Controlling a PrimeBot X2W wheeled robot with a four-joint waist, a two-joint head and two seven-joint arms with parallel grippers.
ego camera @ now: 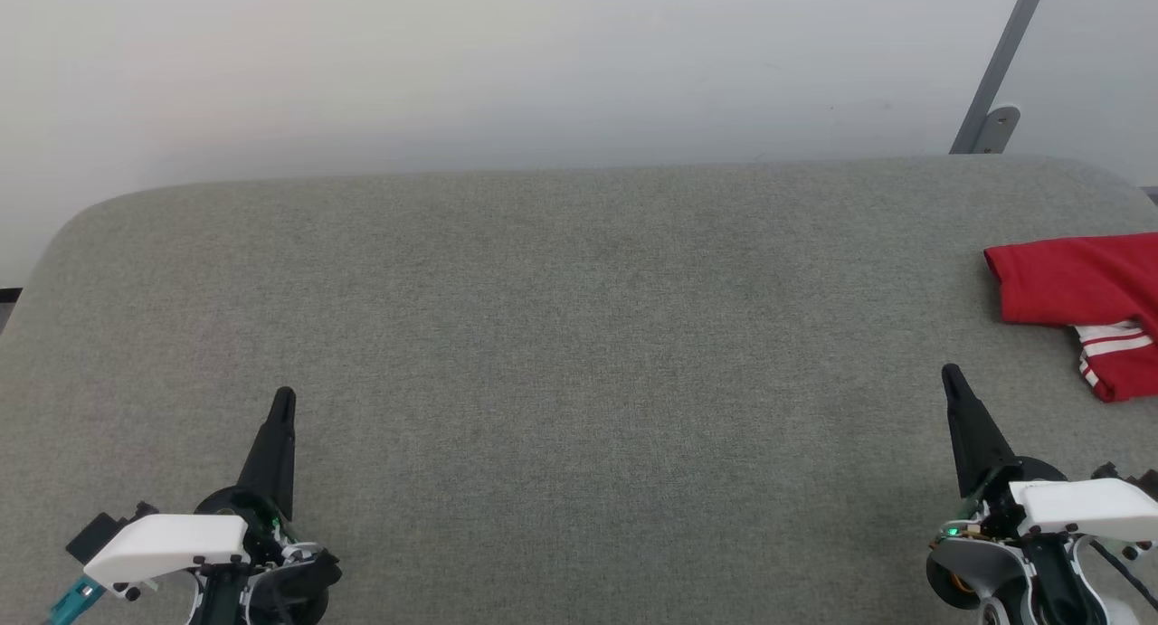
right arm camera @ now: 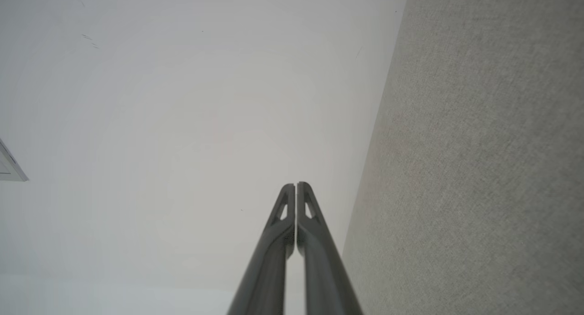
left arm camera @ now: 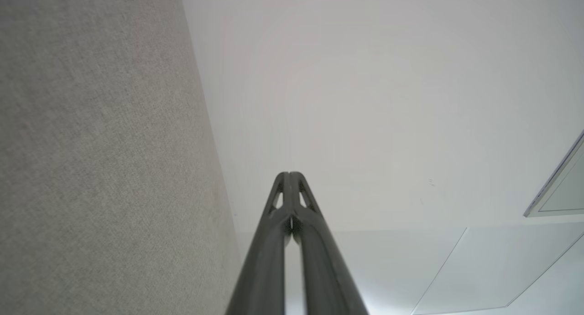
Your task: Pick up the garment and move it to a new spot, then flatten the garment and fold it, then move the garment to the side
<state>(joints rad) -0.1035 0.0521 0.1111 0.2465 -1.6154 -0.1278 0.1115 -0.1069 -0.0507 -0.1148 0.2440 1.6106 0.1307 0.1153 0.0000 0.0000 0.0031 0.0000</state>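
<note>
The left claw [ego camera: 284, 397] and right claw [ego camera: 950, 374] are both pinched closed and empty over the grey bench [ego camera: 579, 336], while the red garment [ego camera: 1077, 286], apparently folded though cut off by the frame edge, lies at the bench's right side, apart from the right claw.

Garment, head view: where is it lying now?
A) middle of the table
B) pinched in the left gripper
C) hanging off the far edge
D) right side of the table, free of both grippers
D: the garment lies on the table at its right side, apart from the shut right gripper.
</note>
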